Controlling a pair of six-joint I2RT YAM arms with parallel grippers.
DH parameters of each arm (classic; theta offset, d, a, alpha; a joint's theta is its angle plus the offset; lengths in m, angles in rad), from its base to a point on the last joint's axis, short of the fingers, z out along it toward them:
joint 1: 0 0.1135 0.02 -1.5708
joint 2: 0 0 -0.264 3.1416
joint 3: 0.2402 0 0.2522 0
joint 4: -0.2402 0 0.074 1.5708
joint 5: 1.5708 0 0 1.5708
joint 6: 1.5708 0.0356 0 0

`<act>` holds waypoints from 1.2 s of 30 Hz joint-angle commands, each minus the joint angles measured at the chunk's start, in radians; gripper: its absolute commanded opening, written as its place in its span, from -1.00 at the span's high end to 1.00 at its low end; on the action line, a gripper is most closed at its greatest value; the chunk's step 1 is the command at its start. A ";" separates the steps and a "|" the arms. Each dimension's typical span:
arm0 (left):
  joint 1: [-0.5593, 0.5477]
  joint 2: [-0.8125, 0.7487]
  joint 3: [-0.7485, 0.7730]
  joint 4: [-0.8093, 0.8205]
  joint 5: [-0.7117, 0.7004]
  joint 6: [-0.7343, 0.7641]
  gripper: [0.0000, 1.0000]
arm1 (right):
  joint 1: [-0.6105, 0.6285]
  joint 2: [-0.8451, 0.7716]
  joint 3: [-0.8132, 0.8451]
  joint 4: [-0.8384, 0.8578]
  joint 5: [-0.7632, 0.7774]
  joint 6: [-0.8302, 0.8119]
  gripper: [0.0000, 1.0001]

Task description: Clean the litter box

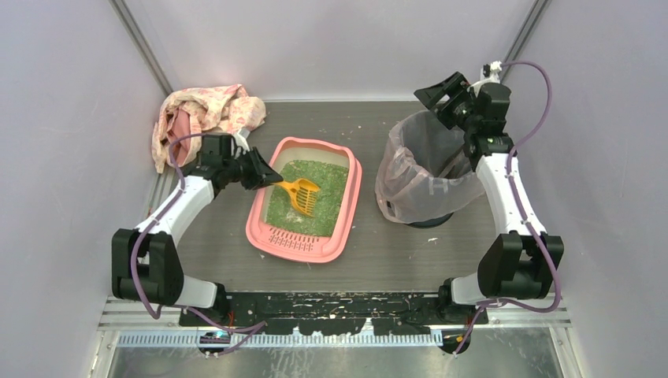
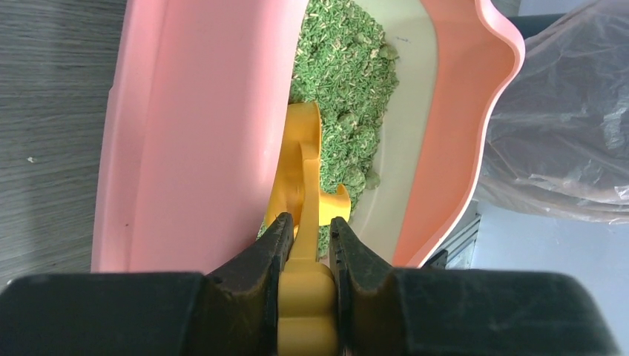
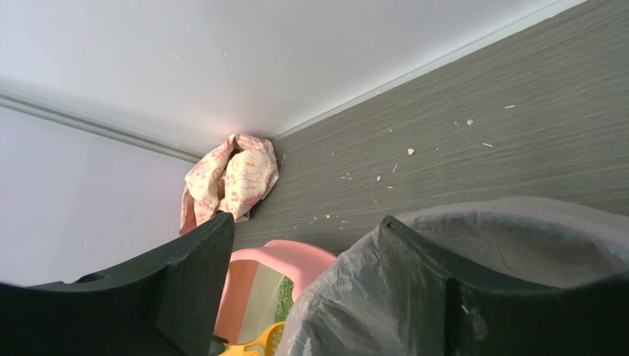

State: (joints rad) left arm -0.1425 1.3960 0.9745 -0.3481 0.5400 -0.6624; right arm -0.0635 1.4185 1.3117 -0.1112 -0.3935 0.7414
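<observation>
- While the left gripper has its jaws clamped on the handle of a yellow scoop, the scoop's slotted blade lies on the green granules inside the litter box.
- The litter box sits on the grey table about midway between the two arms, with its slotted grate lip at the near end, toward the arm bases.
- The granules cover most of its floor, and a bare pale strip shows at the far end.
- The right gripper hangs above the far rim of the dark bin, its jaws wide apart with nothing clamped between them.
- The bin, lined with a translucent bag, stands to the right of the litter box, near it but apart.
- A crumpled patterned cloth lies in the far left corner, behind the left arm.
- Small pale crumbs are scattered over the table.
</observation>
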 commanded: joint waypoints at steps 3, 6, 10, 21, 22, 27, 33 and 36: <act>-0.011 0.019 -0.027 0.019 0.086 0.048 1.00 | 0.078 -0.016 -0.095 0.317 0.053 -0.002 -0.52; -0.011 0.008 -0.087 0.078 0.055 0.025 1.00 | 0.143 -0.004 -0.110 0.381 0.066 -0.012 -0.52; -0.012 0.029 -0.140 0.179 0.021 -0.020 1.00 | 0.228 -0.035 -0.171 0.457 0.085 -0.014 -0.53; -0.012 0.111 -0.229 0.505 0.028 -0.130 1.00 | 0.319 -0.288 -0.372 0.471 0.088 -0.002 -0.53; -0.012 0.097 -0.224 0.497 0.021 -0.126 1.00 | 0.322 -0.318 -0.390 0.469 0.094 -0.007 -0.53; -0.011 0.046 -0.215 0.455 -0.002 -0.131 1.00 | 0.321 -0.434 -0.407 0.359 0.159 -0.086 -0.54; -0.012 0.129 -0.222 0.554 0.017 -0.177 1.00 | 0.321 -0.535 -0.437 0.282 0.146 -0.135 -0.54; -0.013 0.158 -0.218 0.560 -0.036 -0.180 1.00 | 0.321 -0.572 -0.468 0.279 0.133 -0.132 -0.54</act>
State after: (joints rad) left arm -0.1722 1.4837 0.7738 0.2173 0.6262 -0.8284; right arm 0.2535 0.8921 0.8726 0.1856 -0.2657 0.6464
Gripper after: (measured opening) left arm 0.216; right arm 0.770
